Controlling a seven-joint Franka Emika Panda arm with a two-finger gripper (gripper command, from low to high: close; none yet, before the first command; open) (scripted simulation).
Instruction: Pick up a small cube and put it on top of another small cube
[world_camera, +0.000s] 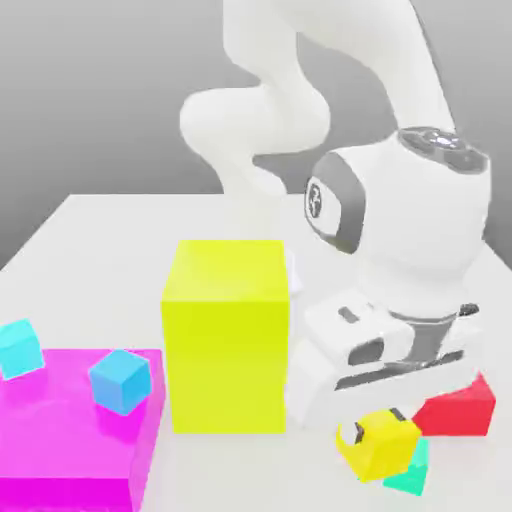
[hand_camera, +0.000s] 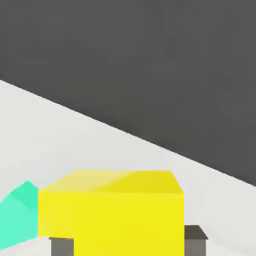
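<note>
Now pincer (world_camera: 377, 436) grips small yellow cube (world_camera: 380, 445).

- A pale white tabletop (world_camera: 90, 240) runs back to a straight far edge.
- Behind it hangs a plain grey backdrop (world_camera: 100, 90) (possibly a wall, hard to say), darker lower down.
- Light is soft and even.

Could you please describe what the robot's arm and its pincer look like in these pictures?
The arm is glossy white, built of thick rounded segments with smooth curved joints. The wrist housing is bulbous, with a dark grey band and a small round emblem on its side, and a dark cap with light dots on top. The pincer sits on a blocky white body with dark slots; its fingers are dark grey and squared. No cables show.
</note>
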